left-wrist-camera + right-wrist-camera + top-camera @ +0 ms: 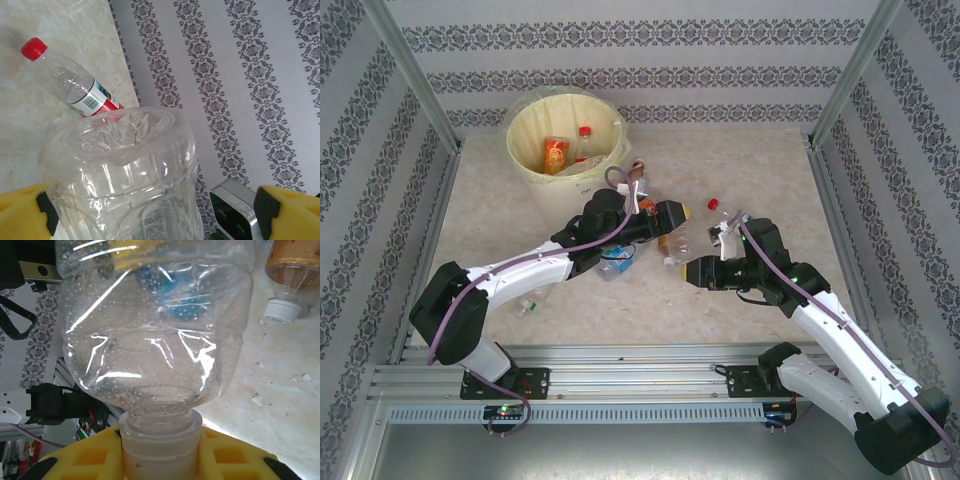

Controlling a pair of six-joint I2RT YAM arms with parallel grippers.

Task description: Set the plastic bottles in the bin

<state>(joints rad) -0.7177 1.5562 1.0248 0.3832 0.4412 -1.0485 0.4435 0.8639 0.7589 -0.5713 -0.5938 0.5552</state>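
Marbled table, right end effector gripping bottle

Robot test cell, aluminium frame, patterned wallpaper panels, marble-look tabletop.

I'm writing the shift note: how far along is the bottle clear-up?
Done: an orange-labelled bottle and a red-lidded bottle lie in the bin. In hand: the right hand is shut on a clear bottle at its neck; the left hand stands open around the same bottle. Left: that one, plus the long red-capped bottle, blue-labelled bottle and brown bottle on the table. Probably under halfway.
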